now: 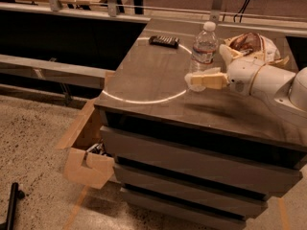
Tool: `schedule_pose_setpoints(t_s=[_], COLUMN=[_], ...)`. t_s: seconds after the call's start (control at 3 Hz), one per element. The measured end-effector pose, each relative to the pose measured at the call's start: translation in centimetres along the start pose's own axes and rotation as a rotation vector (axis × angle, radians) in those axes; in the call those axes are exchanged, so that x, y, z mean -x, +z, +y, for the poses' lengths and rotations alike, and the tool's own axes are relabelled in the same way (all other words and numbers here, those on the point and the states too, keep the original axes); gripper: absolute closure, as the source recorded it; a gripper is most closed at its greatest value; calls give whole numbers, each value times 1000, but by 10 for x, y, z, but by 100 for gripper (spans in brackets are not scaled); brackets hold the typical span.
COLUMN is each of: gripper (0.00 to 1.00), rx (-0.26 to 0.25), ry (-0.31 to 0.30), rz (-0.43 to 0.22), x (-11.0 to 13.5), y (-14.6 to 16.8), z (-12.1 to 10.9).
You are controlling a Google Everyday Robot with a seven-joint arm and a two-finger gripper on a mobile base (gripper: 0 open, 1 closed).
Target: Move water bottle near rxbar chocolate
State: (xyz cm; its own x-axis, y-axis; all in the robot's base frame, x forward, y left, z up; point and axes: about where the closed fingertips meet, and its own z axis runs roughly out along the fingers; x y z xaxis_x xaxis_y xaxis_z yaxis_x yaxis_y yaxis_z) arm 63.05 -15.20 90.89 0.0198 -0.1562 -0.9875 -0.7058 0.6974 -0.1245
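**Claw straddles the water bottle near the middle of the table**

The water bottle stands upright, white cap on top, near the middle of the table. The claw reaches in from the right on its white arm, and its two fingers are spread. One pale finger lies across the front of the bottle's lower body, and the other angles up on the bottle's right. So the bottle sits between them, though it is not clear whether either finger actually touches the plastic.

Over to the left and farther back, the rxbar chocolate lies flat near the far edge, well apart from the bottle, with bare tabletop between the two. A thin bright ring of light curves across the surface and runs right past the bar.

Behind the claw, a crinkled snack bag sits at the far right corner. Down on the floor at the left, an open cardboard box leans against the table's side.
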Motion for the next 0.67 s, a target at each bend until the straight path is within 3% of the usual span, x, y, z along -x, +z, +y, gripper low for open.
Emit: schedule_pose_setpoints(t_s=[0.67], gripper=[62], rx=[-3], ry=[35], rz=[-7], x=[-5], y=[19], z=[-9])
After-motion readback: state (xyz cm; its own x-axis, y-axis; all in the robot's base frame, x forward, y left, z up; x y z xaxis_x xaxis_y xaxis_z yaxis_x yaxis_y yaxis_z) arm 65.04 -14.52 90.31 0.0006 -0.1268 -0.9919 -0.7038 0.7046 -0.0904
